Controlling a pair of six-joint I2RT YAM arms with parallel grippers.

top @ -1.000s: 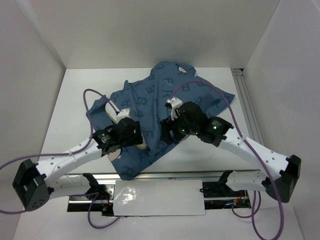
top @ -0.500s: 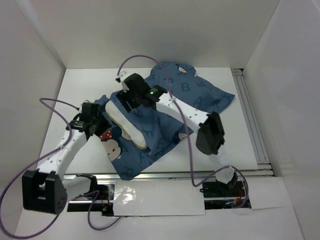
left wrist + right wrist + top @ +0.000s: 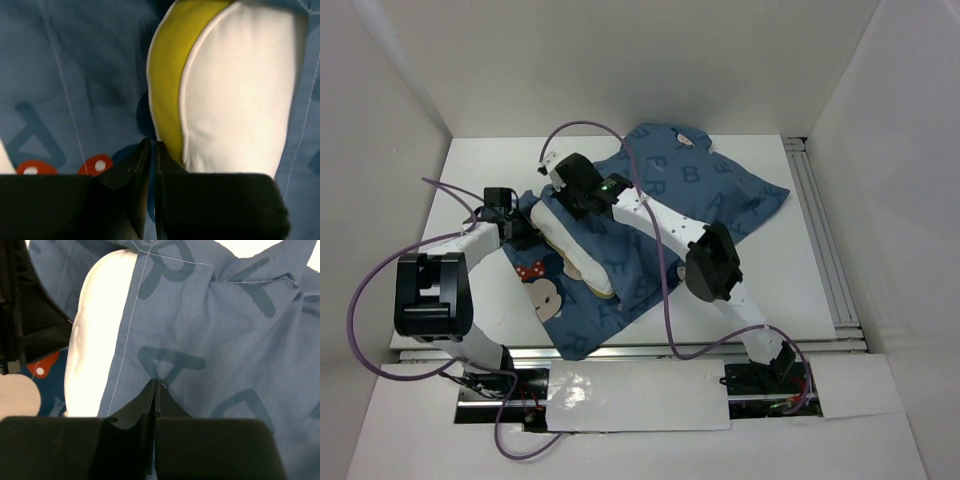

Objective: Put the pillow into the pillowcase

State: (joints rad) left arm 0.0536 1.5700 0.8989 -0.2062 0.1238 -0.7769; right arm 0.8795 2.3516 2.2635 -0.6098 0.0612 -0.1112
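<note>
Pillow [image 3: 575, 265] slants far-left, partly inside pillowcase [image 3: 700, 185].

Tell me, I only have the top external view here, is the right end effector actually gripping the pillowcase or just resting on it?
Observer: Its wrist view shows the right end effector shut, and the pillowcase puckers into a fold at its tips, so it is pinching cloth.
Operator: And the left one?
Observer: The left end effector is shut as well, with its tips over blue fabric right beside the pillow. I can't tell whether cloth is caught between them.
Operator: Is the pillow covered at that end?
Observer: No. The left wrist view shows a rounded end bare, with its yellow seam band exposed.
</note>
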